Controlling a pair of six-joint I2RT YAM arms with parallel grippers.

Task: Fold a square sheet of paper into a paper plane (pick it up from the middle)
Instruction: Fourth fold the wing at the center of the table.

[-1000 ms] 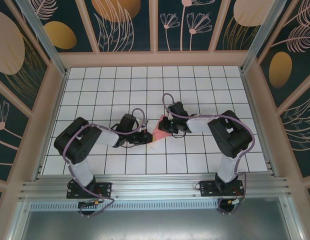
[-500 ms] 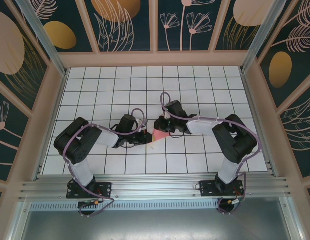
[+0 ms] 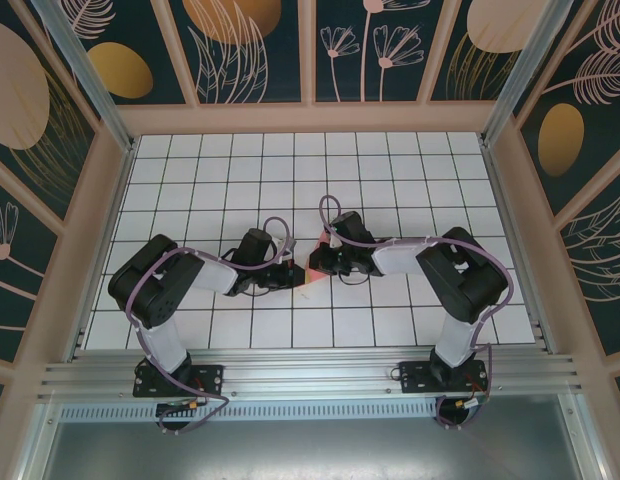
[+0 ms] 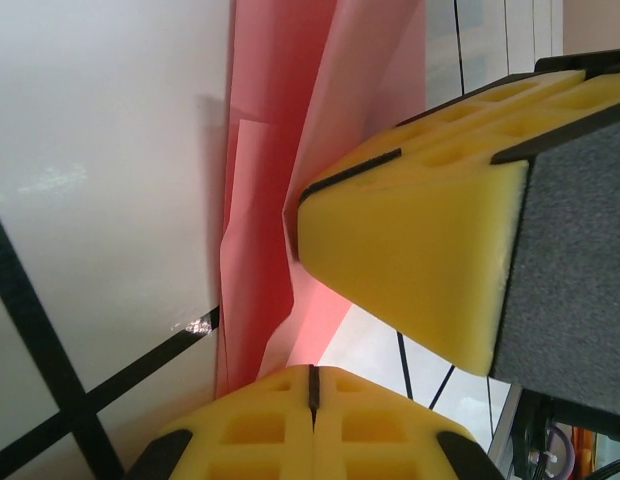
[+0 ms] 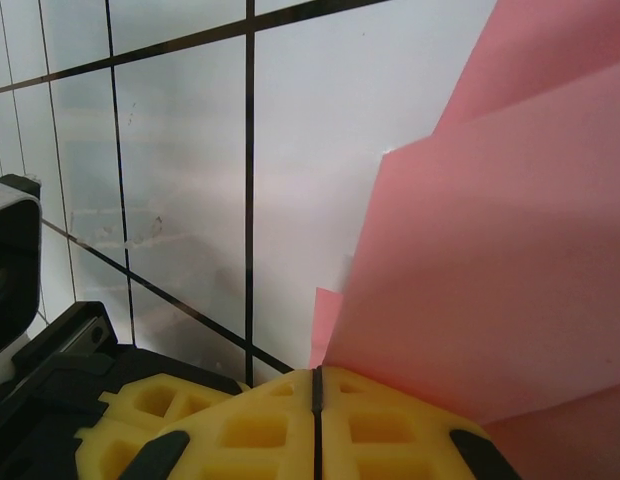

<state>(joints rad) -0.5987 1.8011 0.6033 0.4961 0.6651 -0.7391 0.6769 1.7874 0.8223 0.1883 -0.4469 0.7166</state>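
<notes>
From above, the folded pink paper (image 3: 310, 272) is seen near the middle of the white gridded worktop (image 3: 390, 170), between the left hand (image 3: 294, 280) and the right hand (image 3: 317, 264). In the left wrist view, its creased layers are pinched by the closed left hand. In the right wrist view, the paper is beside the slightly open right hand.

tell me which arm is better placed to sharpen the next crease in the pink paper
Right, probably: the right tool is slightly open beside the pink paper at its raised flap and could slide along the fold, while the left tool pinches another part, anchoring it.
</notes>
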